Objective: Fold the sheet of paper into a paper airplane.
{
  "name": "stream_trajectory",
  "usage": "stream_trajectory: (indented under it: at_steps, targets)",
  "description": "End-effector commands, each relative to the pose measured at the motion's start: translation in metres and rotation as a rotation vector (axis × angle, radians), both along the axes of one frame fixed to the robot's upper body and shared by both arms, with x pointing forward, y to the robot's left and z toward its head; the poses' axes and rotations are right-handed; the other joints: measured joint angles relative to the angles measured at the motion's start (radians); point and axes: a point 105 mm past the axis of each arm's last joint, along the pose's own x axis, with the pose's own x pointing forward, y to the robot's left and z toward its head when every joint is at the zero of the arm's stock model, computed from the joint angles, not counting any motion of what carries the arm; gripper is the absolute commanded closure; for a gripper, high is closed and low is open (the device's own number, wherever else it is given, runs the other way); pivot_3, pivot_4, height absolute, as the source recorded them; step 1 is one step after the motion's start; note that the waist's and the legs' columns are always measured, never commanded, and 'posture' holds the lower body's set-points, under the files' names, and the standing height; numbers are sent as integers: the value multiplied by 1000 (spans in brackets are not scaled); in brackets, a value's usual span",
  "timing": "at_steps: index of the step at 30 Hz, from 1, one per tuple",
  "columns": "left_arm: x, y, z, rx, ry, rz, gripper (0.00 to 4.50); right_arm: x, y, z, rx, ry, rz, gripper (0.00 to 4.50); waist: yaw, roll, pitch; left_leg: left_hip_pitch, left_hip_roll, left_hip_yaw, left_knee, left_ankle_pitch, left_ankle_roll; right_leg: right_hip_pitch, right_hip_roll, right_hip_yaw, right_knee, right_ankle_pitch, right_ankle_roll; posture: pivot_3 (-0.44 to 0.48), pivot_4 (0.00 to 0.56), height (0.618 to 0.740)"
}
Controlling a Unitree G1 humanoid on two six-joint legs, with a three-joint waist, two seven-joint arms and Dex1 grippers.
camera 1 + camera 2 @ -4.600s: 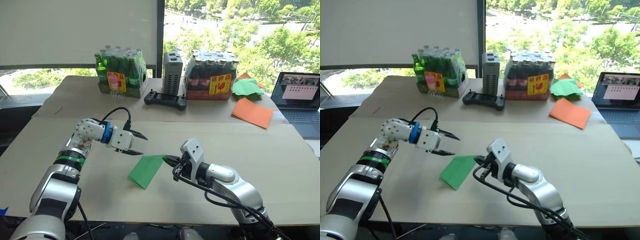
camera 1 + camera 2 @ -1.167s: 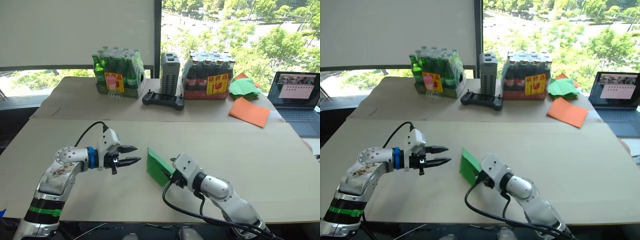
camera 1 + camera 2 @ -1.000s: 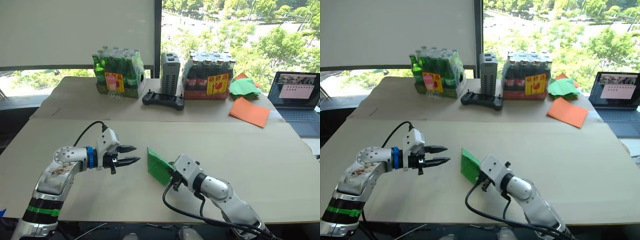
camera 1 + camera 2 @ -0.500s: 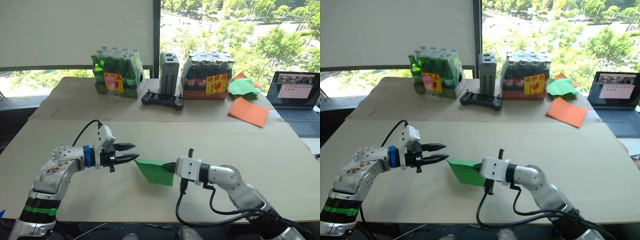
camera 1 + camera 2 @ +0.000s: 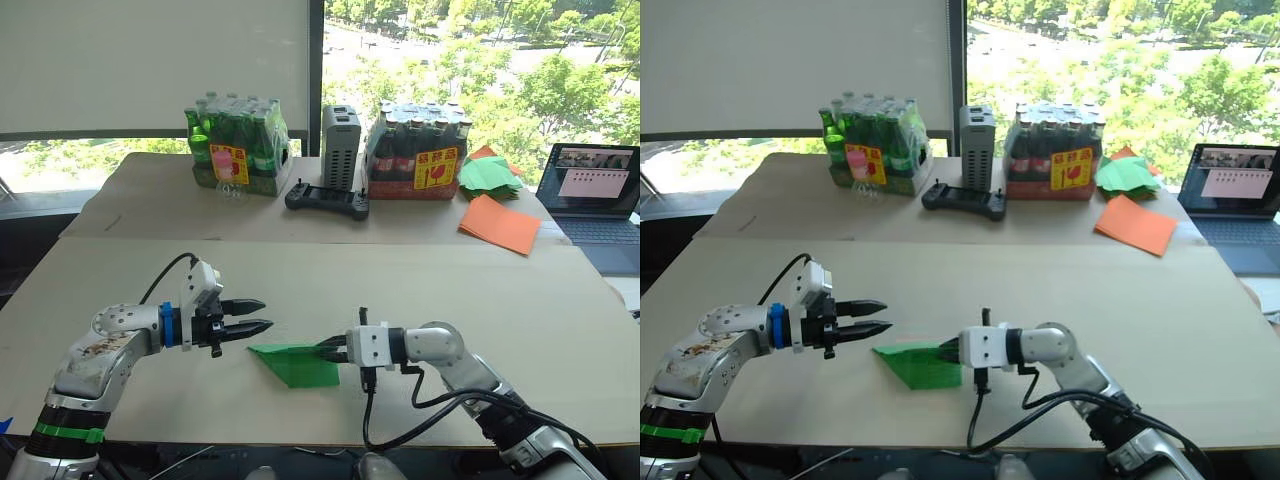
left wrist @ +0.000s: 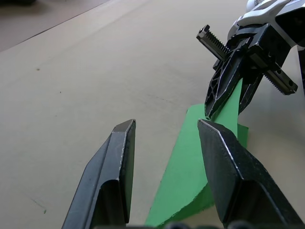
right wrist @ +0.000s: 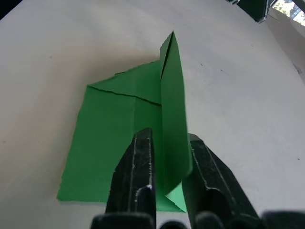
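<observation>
1. Sunlit windows back a tan worktop (image 5: 500, 300).
2. Right hand (image 5: 335, 348) pinches the green sheet of paper's (image 5: 295, 364) upright flap; the sheet rests on the worktop.
3. Left hand (image 5: 262, 316), fingers parted and empty, points along the sheet's long axis, just past and above its pointed tip.
4. Bare worktop surrounds both hands.

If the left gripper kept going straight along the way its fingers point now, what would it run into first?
Most likely the right gripper: the open left gripper points across the table above the near tip of the sheet of paper, likely passing over the sheet, though depth is unclear. The right gripper is shut on the sheet's other end.
</observation>
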Motion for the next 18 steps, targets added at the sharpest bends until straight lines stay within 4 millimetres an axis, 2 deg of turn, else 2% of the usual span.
stream_trajectory:
  at_steps: [1, 5, 8, 12, 18]
  targets:
    - [1, 2, 11, 15, -48, -1, 2307, 2, -1, 14, 49, -33, -10, 2210, 0, 0, 0, 0, 0, 0, 0, 0, 0, 0, 0, 0, 0, 0, 0, 0, 150, 740]
    - [4, 2, 11, 17, -51, -2, 2307, -1, -2, 22, 75, -18, -20, 845, 1, 0, 0, 0, 0, 0, 0, 0, 0, 0, 0, 0, 0, 0, 0, 0, 150, 740]
    - [4, -1, 13, 1, -42, -28, 3124, -10, 0, 36, 118, 12, -22, 801, 3, 0, 0, 0, 0, 0, 0, 0, 0, 0, 0, 0, 0, 0, 0, 0, 150, 740]
    - [3, -5, -1, 60, -43, -63, 4458, -24, 5, 48, 157, 48, -24, 801, 2, 0, 0, 0, 0, 0, 0, 0, 0, 0, 0, 0, 0, 0, 0, 0, 150, 740]
    - [7, -15, -26, 155, -61, -122, 4458, -31, 11, 50, 162, 66, -47, 801, 3, 0, 0, 0, 0, 0, 0, 0, 0, 0, 0, 0, 0, 0, 0, 0, 150, 740]
